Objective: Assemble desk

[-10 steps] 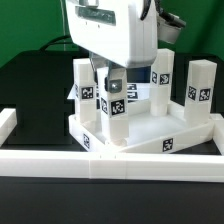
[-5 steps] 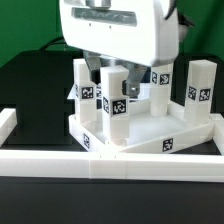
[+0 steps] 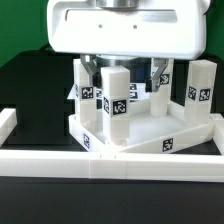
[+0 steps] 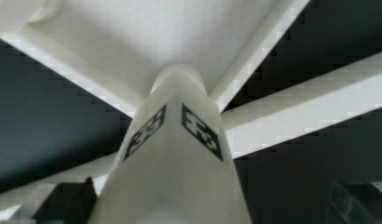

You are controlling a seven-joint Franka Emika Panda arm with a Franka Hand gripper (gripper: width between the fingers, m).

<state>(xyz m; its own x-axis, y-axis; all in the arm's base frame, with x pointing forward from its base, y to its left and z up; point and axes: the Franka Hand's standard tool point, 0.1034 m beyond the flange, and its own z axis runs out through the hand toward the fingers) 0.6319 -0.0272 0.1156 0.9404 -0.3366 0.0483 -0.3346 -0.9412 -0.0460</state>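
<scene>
Desk top point(image 3: 150, 132) lies on black table point(image 3: 35, 90), against the white rails point(image 3: 110, 161) at 6 o'clock. Four tagged legs stand upright on it; nearest leg point(image 3: 115, 103) at centre. Gripper point(image 3: 123, 68) hangs above, fingers point(image 3: 158, 75) spread wide, holding nothing, nearest leg rising between them. Wrist view: leg point(image 4: 172, 150) fills frame, rims crossing behind.

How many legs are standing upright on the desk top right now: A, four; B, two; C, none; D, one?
A: in the exterior view four tagged legs stand upright on the desk top: a front leg, a left leg, a leg behind the gripper, and a right leg.
</scene>
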